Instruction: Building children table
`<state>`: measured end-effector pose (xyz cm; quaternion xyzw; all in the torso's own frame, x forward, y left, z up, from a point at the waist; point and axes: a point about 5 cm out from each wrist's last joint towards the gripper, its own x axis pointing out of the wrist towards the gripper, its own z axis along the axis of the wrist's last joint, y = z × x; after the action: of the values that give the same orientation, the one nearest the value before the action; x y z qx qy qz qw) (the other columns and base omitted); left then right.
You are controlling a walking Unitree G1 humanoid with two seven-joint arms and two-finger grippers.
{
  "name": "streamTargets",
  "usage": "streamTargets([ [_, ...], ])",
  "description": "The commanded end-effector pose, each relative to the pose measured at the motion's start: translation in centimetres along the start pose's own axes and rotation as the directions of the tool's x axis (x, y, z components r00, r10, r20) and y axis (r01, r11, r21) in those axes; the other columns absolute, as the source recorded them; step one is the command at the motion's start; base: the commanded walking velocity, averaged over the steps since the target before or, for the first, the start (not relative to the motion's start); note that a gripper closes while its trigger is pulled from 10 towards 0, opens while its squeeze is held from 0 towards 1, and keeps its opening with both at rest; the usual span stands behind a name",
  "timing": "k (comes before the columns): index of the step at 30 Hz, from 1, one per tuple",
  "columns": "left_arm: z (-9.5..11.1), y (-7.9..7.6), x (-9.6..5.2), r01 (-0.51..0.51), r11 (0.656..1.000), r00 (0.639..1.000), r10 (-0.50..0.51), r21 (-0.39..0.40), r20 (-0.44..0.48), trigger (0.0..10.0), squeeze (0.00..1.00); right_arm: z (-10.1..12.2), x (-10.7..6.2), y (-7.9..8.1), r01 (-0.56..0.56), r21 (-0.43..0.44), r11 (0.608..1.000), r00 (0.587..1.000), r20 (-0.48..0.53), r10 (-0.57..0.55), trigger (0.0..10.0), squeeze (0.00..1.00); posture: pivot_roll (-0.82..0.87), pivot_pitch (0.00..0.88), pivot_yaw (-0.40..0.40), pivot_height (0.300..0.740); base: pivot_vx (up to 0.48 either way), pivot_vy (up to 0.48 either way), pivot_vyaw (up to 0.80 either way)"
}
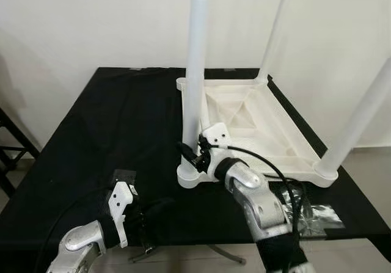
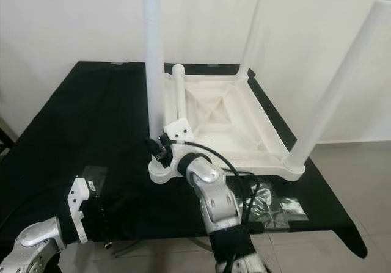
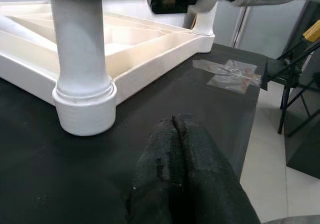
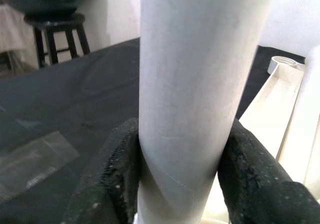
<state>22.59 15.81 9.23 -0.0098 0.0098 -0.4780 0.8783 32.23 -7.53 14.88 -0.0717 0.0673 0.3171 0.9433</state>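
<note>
Fingers of the right gripper clamp the near-left leg low down, just above its socket; left gripper has its fingers pressed together, holding nothing, hovering above the surface near the front edge. Black surface carries the white tabletop, upside down, toward the right side. Legs stand upright in its corners; near-right leg and far-right leg visible. Clear plastic bag lies on the surface by the near-right corner, beside the right arm.
</note>
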Motion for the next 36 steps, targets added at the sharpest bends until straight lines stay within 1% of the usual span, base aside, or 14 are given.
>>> streamTargets([
  [1, -0.1, -0.4, 0.0, 0.008, 1.000, 1.000, -0.007, 0.026, -0.017, 10.0, 0.00, -1.4, -0.3, -1.5, -0.070, 0.018, 0.997, 0.994, -0.088, 0.071, 10.0, 1.00, 0.01, 0.044, -0.046, 0.740, 0.000, 0.000, 0.00],
  [6, 0.0, -0.6, 0.2, 0.010, 0.999, 1.000, -0.010, 0.035, -0.014, 10.0, 0.00, 0.8, 0.2, -2.4, -0.240, -0.071, 0.968, 0.971, -0.022, 0.240, 10.0, 1.00, 0.02, 0.039, -0.052, 0.740, 0.000, 0.000, 0.00],
  [7, 0.0, -0.7, 0.3, 0.010, 0.999, 1.000, -0.010, 0.036, -0.011, 10.0, 0.00, 1.2, 0.3, -2.5, -0.287, -0.090, 0.954, 0.958, -0.013, 0.287, 10.0, 0.36, 0.02, 0.037, -0.054, 0.740, 0.000, 0.000, 0.00],
  [8, 0.0, -0.8, 0.3, 0.010, 0.999, 1.000, -0.009, 0.036, -0.009, 10.0, 0.00, 1.7, 0.3, -2.3, -0.364, -0.115, 0.924, 0.930, 0.002, 0.367, 10.0, 0.00, 0.04, 0.035, -0.061, 0.740, 0.000, 0.000, 0.00],
  [9, 0.0, -0.8, 0.3, 0.010, 0.999, 1.000, -0.009, 0.036, -0.009, 10.0, 0.00, 1.7, 0.3, -2.3, -0.364, -0.115, 0.924, 0.930, 0.002, 0.367, 10.0, 0.00, 0.04, 0.035, -0.061, 0.740, 0.000, 0.000, 0.00],
  [13, 0.0, -1.1, 0.5, -0.001, 0.999, 1.000, 0.001, 0.032, 0.006, 10.0, 0.00, 2.6, 0.8, -2.1, -0.569, -0.118, 0.814, 0.819, 0.005, 0.573, 10.0, 0.00, 0.04, 0.030, -0.065, 0.740, 0.000, 0.000, 0.00],
  [17, -0.1, -1.1, 0.6, -0.016, 1.000, 1.000, 0.016, 0.018, 0.019, 10.0, 0.00, 2.8, 1.8, -2.6, -0.579, -0.098, 0.810, 0.814, -0.013, 0.581, 10.0, 0.00, 0.05, 0.029, -0.066, 0.740, 0.000, 0.000, 0.00],
  [18, -0.1, -1.0, 0.6, -0.020, 1.000, 1.000, 0.020, 0.013, 0.021, 10.0, 0.00, 2.9, 2.0, -2.8, -0.580, -0.081, 0.811, 0.814, -0.009, 0.581, 1.9, 0.00, 0.05, 0.030, -0.066, 0.740, 0.000, 0.000, 0.00],
  [19, -0.1, -1.0, 0.6, -0.020, 1.000, 1.000, 0.020, 0.013, 0.021, 10.0, 0.00, 2.9, 2.0, -2.8, -0.580, -0.081, 0.811, 0.814, -0.009, 0.581, 1.9, 0.00, 0.05, 0.030, -0.066, 0.740, 0.000, 0.000, 0.00],
  [20, -0.2, -0.9, 0.6, -0.025, 1.000, 0.999, 0.025, 0.006, 0.024, 10.0, 0.00, 2.9, 2.1, -2.9, -0.592, -0.070, 0.803, 0.805, -0.007, 0.593, 0.0, 0.00, 0.05, 0.030, -0.067, 0.740, 0.000, 0.000, 0.00],
  [31, -0.2, -0.6, 0.4, -0.041, 0.999, 0.998, 0.042, -0.025, 0.041, 10.0, 0.00, 1.7, 0.6, -4.8, -0.578, -0.096, 0.810, 0.816, -0.030, 0.578, 0.0, 0.00, 0.04, 0.046, -0.061, 0.740, 0.000, 0.000, 0.00],
  [33, -0.2, -0.7, 0.2, -0.039, 0.999, 0.998, 0.040, -0.028, 0.038, 10.0, 0.00, 1.8, -0.4, -6.2, -0.497, -0.129, 0.858, 0.866, -0.026, 0.499, 0.0, 0.00, 0.03, 0.056, -0.059, 0.740, 0.000, 0.000, 0.00],
  [34, -0.2, -0.7, 0.2, -0.039, 0.999, 0.998, 0.040, -0.028, 0.038, 10.0, 0.00, 1.8, -0.4, -6.2, -0.497, -0.129, 0.858, 0.866, -0.026, 0.499, 0.0, 0.00, 0.03, 0.056, -0.059, 0.740, 0.000, 0.000, 0.00],
  [36, -0.2, -0.6, 0.0, -0.039, 0.999, 0.999, 0.040, -0.030, 0.036, 10.0, 0.00, 0.6, -0.7, -6.5, -0.340, -0.079, 0.937, 0.940, -0.042, 0.337, 0.0, 0.00, 0.01, 0.065, -0.052, 0.740, 0.000, 0.000, 0.00],
])
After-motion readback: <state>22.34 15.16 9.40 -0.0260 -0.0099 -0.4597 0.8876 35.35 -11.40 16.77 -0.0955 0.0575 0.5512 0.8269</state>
